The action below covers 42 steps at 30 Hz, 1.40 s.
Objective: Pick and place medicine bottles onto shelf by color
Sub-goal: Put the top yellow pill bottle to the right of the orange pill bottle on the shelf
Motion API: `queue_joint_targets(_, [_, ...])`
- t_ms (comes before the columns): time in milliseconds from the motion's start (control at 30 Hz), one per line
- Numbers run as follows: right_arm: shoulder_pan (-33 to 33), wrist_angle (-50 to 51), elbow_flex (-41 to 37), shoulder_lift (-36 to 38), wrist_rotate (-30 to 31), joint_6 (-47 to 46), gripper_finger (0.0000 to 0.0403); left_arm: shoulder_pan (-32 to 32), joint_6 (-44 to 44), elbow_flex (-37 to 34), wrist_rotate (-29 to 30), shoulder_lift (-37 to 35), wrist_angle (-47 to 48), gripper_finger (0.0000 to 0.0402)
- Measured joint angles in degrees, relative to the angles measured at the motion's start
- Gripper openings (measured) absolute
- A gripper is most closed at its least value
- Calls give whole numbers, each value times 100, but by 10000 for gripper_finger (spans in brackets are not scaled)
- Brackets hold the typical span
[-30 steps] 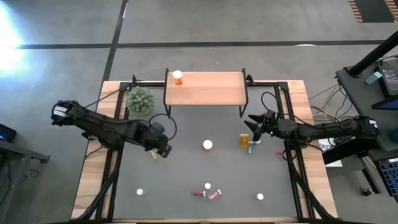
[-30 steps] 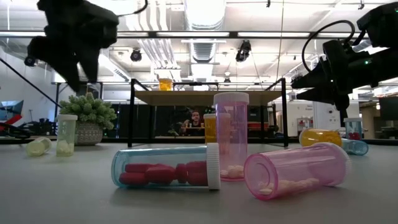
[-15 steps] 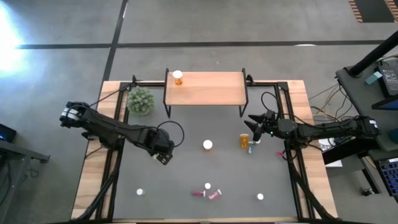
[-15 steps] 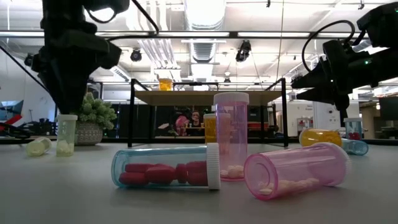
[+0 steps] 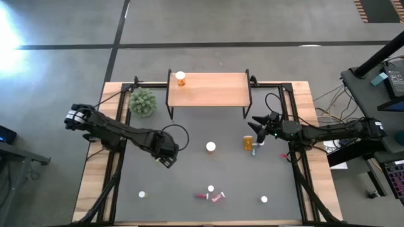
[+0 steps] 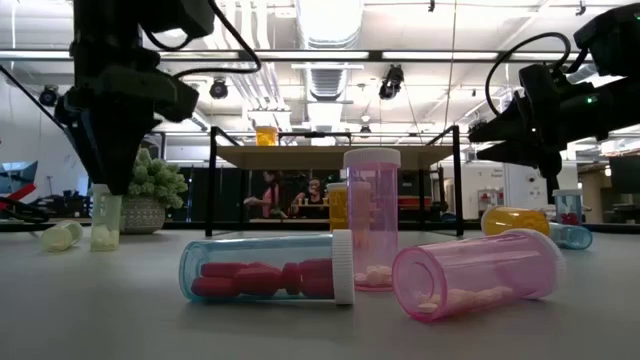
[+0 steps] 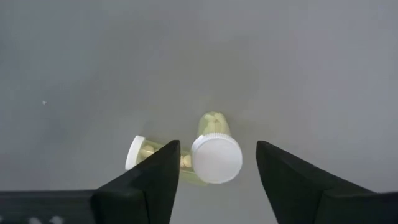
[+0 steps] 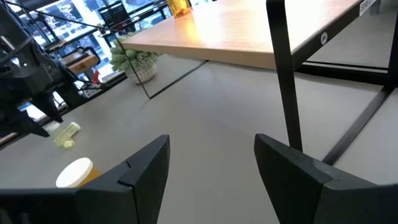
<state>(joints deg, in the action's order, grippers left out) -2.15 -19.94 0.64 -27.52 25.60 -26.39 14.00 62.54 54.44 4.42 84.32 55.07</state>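
Desk centre frame; shelf at upper centre, holding one orange bottle at its left end. Picking in hand: left gripper at centre-left, jaws open astride an upright yellow bottle, not yet closed. Right gripper waiting at centre-right, jaws open, empty. Next, probably: closing on the bottle, lifting, carrying to the shelf.

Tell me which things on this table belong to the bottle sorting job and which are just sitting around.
Part of the job: medicine bottles, such as the yellowish upright bottle between the left gripper's fingers; shelf; orange bottle on it.
Just there: potted plant; cables.
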Motion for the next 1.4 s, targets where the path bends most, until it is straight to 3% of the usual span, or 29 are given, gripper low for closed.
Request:
queue_joint_targets(633, [0,0,-1,0,-1,0,224,-13,3,89,-73,106,-61,111])
queue_joint_targets(933, [0,0,-1,0,-1,2,224,-81,0,265,-60,104,-46,107])
queue_joint_targets(1400, [0,0,0,0,-2,0,224,-1119,-1145,1876,-191,157,87,106])
